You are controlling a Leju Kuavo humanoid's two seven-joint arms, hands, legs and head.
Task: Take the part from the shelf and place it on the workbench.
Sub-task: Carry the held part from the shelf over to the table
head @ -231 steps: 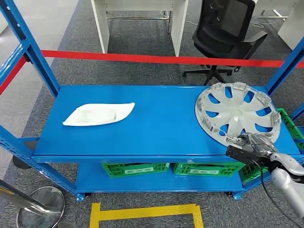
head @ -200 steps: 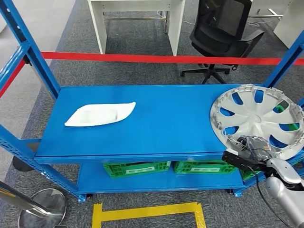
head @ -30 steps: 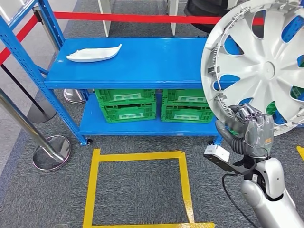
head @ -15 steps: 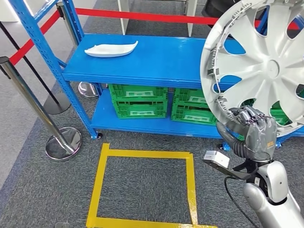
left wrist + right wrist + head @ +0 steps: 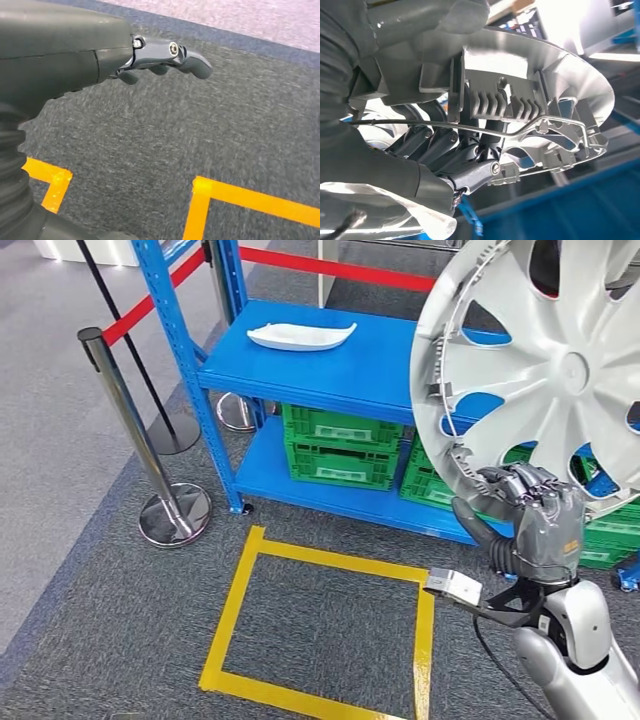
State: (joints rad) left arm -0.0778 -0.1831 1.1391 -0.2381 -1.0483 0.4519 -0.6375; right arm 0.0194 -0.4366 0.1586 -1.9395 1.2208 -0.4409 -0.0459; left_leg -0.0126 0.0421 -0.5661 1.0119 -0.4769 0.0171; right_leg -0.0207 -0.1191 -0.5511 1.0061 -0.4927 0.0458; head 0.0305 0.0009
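Grey carpet covers the floor, and a blue steel shelf rack stands beyond and to the left of the right hand. Largest in the head view is the silver wheel cover, the task's part, held upright and clear of the rack; the right hand grasps it at its lower rim, so the disc rises above the hand. In the right wrist view the dark fingers curl around the ribbed inner edge of the wheel cover, beside its thin wire ring. On the rack's lower level, just beyond the hand, sit green plastic crates. A rectangle of yellow floor tape lies on the carpet to the left of the hand and nearer the robot. Well to the left stands a chrome stanchion post on a round base, with a red barrier belt running behind the rack. A white elongated trim part rests on the rack's upper level, well apart from the hand. The left hand hangs over carpet and yellow tape, fingers extended, holding nothing.
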